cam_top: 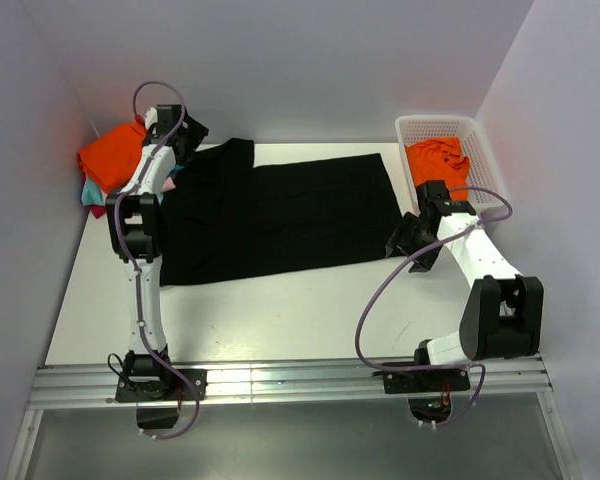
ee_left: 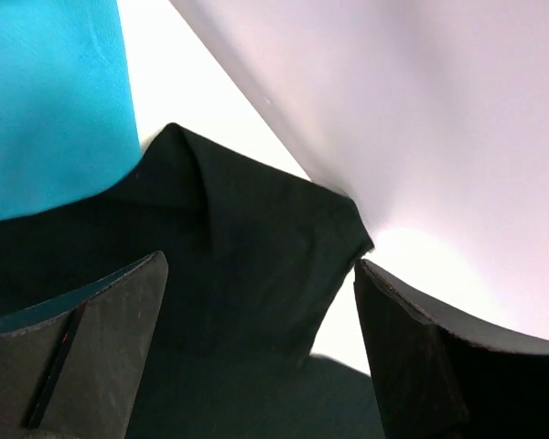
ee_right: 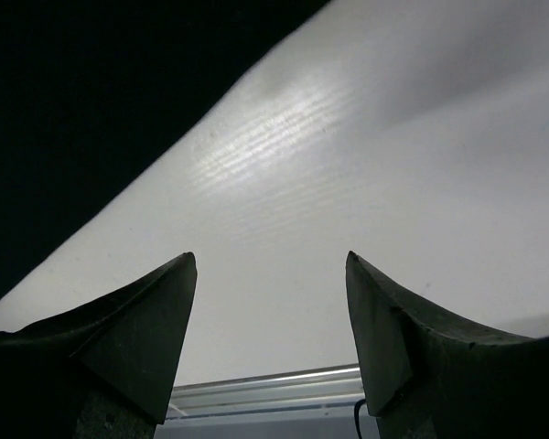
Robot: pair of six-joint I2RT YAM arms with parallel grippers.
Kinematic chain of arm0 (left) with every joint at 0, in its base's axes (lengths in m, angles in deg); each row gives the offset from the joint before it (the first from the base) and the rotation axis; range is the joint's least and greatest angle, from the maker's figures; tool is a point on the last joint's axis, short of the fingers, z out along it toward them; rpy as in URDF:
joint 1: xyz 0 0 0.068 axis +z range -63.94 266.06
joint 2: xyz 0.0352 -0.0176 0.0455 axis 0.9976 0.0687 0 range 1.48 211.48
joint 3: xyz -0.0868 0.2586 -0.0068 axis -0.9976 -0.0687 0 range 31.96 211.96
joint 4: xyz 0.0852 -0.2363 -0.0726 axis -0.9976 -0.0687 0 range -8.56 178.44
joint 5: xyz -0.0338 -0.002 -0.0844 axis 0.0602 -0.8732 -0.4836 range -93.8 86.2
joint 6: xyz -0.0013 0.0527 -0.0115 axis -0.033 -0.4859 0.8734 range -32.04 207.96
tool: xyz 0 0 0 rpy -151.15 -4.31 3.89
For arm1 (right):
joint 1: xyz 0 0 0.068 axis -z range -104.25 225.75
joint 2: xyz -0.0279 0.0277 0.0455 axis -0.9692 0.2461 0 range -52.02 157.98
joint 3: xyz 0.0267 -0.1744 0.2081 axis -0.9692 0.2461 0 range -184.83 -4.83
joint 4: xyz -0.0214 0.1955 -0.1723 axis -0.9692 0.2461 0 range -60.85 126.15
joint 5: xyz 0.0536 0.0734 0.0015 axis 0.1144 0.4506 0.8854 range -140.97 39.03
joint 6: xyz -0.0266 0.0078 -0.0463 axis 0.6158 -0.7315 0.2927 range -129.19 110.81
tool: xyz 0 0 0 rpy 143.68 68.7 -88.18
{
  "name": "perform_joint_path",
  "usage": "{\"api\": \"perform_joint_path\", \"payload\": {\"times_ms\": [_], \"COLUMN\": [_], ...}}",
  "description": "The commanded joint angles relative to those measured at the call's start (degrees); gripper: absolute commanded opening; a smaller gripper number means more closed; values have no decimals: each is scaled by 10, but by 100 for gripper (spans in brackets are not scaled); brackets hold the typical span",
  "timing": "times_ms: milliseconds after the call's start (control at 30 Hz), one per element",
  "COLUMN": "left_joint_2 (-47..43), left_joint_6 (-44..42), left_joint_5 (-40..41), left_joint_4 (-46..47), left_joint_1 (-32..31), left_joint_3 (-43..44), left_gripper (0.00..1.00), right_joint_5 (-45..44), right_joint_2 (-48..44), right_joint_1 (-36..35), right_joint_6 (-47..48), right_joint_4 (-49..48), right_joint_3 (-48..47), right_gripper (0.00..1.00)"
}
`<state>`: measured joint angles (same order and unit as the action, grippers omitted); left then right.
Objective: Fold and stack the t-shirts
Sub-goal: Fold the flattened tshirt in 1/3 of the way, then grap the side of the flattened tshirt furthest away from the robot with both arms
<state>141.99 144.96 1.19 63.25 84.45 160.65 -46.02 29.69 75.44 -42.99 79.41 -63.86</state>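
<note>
A large black t-shirt (cam_top: 270,215) lies spread across the middle of the table. My left gripper (cam_top: 185,140) is open at the shirt's far left corner; in the left wrist view a black sleeve (ee_left: 256,274) lies between the fingers of the left gripper (ee_left: 261,270), with teal cloth (ee_left: 50,101) at the upper left. My right gripper (cam_top: 400,240) is open and empty by the shirt's right edge; the right wrist view shows the right gripper (ee_right: 270,265) over bare table with black cloth (ee_right: 91,101) at the upper left. An orange t-shirt (cam_top: 112,155) tops a pile at the far left.
A white lattice basket (cam_top: 480,150) at the far right holds another orange t-shirt (cam_top: 440,165). Teal and pink cloth (cam_top: 92,198) show under the left pile. Walls close in at the back and both sides. A metal rail (cam_top: 290,380) runs along the near edge.
</note>
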Motion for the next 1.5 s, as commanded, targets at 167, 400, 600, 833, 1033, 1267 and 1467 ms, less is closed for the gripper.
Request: {"api": "perform_joint_path", "payload": {"times_ms": [167, 400, 600, 833, 1033, 1267, 1467], "left_joint_2": [86, 150, 178, 195, 143, 41, -47], "left_joint_6": [80, 113, 142, 171, 156, 96, 44], "left_joint_5": [-53, -53, -53, -71, -98, -147, -204], "left_joint_4": [121, 165, 205, 226, 235, 215, 189], "left_joint_1": [-7, -10, -9, -2, 8, 13, 13], "left_joint_3": [34, 72, 74, 87, 66, 2, -53], "left_gripper": [90, 88, 42, 0, 0, 0, 0], "right_joint_5": [-43, -63, -67, -64, -57, -36, -19], "right_joint_2": [-52, -42, -15, 42, 57, 68, 72], "right_joint_1": [-9, -21, -71, -101, -112, -113, -114], "right_joint_6": [-26, -51, -80, -84, -75, -58, -35], "right_joint_4": [57, 81, 84, 77, 64, 34, 1], "right_joint_3": [8, -14, -52, -102, -111, -99, -83], "right_gripper": [73, 73, 73, 73, 73, 73, 73]}}
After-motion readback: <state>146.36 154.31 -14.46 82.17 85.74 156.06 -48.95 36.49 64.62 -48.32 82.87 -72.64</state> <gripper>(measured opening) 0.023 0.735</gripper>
